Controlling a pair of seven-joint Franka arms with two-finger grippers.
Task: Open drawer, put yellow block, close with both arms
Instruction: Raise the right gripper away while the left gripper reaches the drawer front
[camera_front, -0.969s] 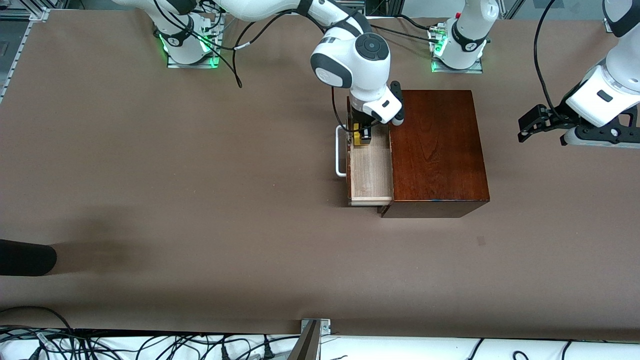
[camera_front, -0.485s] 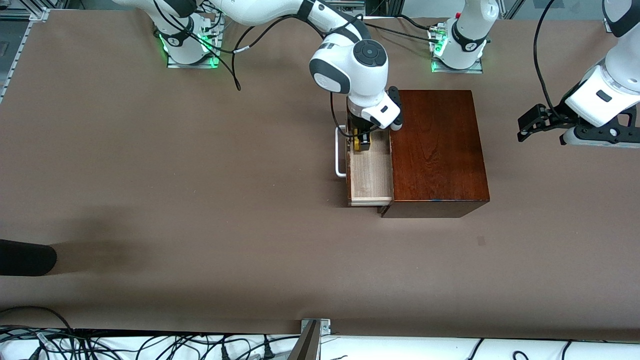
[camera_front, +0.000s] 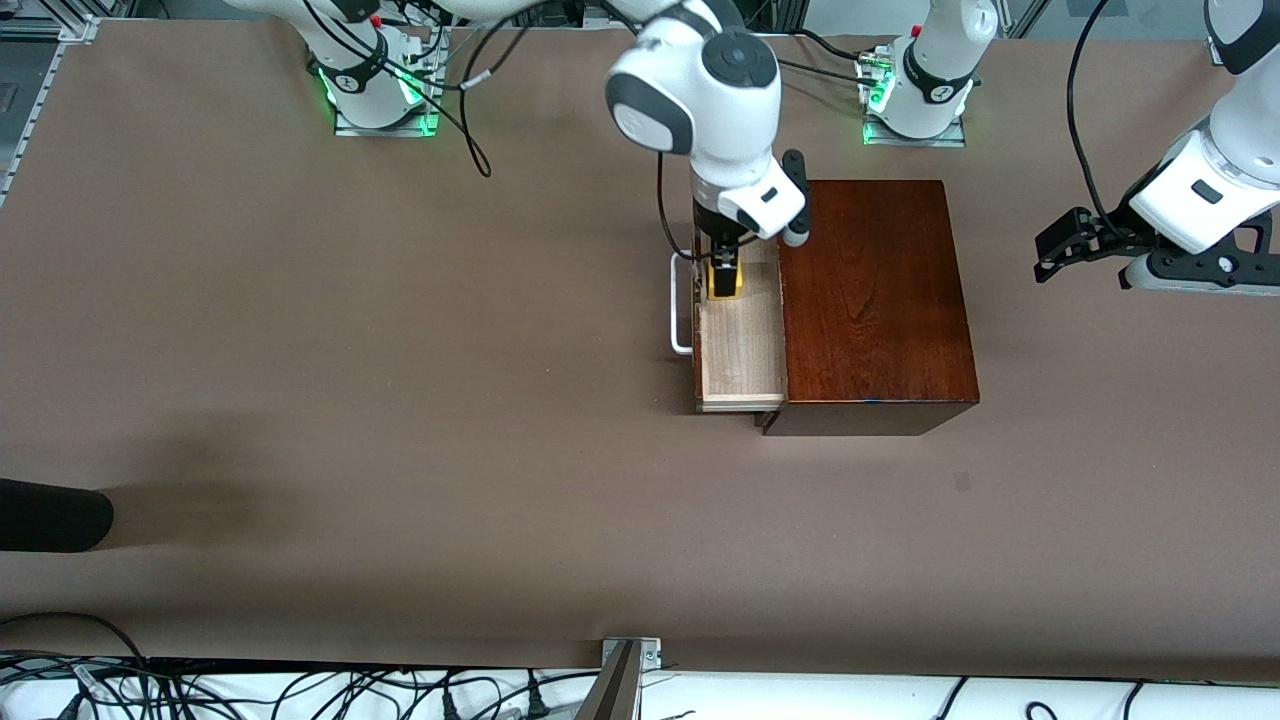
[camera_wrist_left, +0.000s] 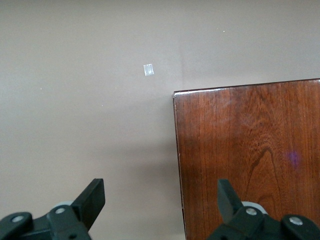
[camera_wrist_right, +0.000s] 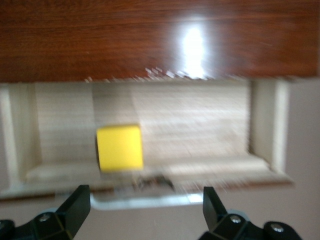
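The drawer (camera_front: 740, 335) is pulled out of the shiny dark wooden box (camera_front: 875, 300). Its tray is pale, smooth wood with a white bar handle (camera_front: 681, 303) on its front. The yellow block (camera_wrist_right: 120, 148) is a small bright cube with flat, plain sides. It sits on the drawer floor, at the end of the tray nearer the robots' bases. The right gripper (camera_front: 724, 262) hangs over that end of the drawer. Its two black fingers (camera_wrist_right: 75, 205) are spread wide and hold nothing, and the block lies below the gap between them, closer to one finger. Half a second ago the gripper was lower, down around the block; now it has lifted and the block stays in the drawer. The left gripper (camera_front: 1085, 255) waits over the table (camera_front: 400, 400) near the left arm's end, with its fingers (camera_wrist_left: 92, 197) wide apart and empty, one of them over a corner of the box. The table is covered in flat, dull brown. Black cables (camera_front: 300, 690) lie along the edge nearest the front camera.
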